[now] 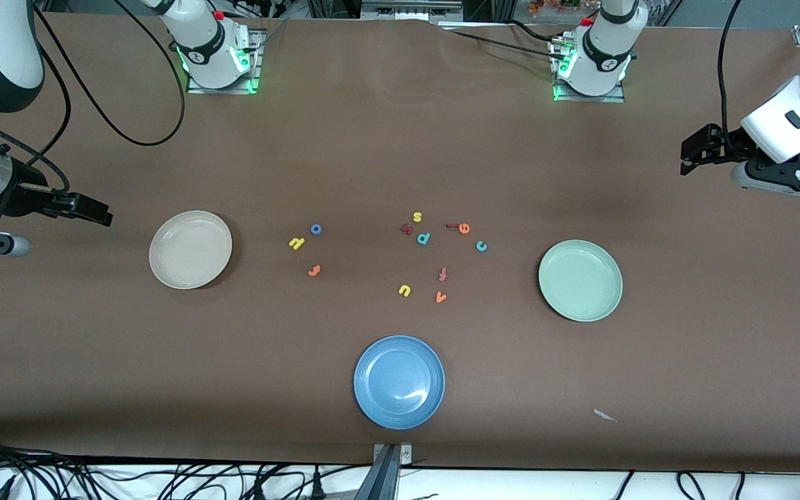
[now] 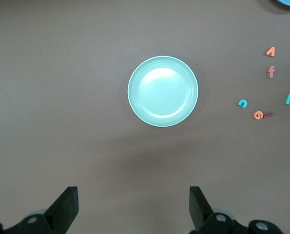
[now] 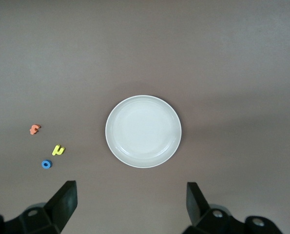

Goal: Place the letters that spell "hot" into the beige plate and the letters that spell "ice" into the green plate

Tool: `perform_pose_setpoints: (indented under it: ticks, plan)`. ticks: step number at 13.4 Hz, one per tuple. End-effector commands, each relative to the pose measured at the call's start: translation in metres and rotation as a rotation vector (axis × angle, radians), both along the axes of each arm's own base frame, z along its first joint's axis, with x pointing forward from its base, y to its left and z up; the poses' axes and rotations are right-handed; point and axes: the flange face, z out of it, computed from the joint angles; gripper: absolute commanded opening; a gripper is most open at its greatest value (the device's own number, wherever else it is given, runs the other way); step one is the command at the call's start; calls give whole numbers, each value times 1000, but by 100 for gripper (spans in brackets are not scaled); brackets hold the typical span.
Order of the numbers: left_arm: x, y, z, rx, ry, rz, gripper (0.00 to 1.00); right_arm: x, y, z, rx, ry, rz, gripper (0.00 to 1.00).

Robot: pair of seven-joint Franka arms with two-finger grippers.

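Note:
The beige plate [image 1: 190, 249] [image 3: 143, 131] holds nothing, and neither does the green plate [image 1: 580, 280] [image 2: 163, 91]. Between them lie the yellow h [image 1: 296, 243], blue o [image 1: 316, 228] and orange t [image 1: 314, 270], toward the beige plate. The dark red i [image 1: 451, 226] touches the orange e [image 1: 464, 228], with the teal c [image 1: 481, 246] beside them, toward the green plate. My left gripper [image 1: 686, 161] [image 2: 133, 204] hangs open over bare table at the left arm's end. My right gripper [image 1: 103, 215] [image 3: 131, 202] hangs open over the right arm's end.
A blue plate [image 1: 399, 382] sits nearest the front camera. Other letters lie mid-table: yellow s [image 1: 417, 217], dark red kinked letter [image 1: 407, 228], teal p [image 1: 423, 238], pinkish-red f [image 1: 442, 274], yellow u [image 1: 404, 290], orange v [image 1: 440, 297]. A paper scrap [image 1: 604, 415] lies near the front edge.

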Motion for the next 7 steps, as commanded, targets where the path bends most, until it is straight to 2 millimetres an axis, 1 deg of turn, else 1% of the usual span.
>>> perform_pose_setpoints:
  ticks: [1,7]
  plan:
    - [-3,1,3,1,-9,-24,100,0,0,4,-2,-6,-7,100]
    - [-1,6,0,1,-4,-16,100,1,0,4,-1,-8,-1,100]
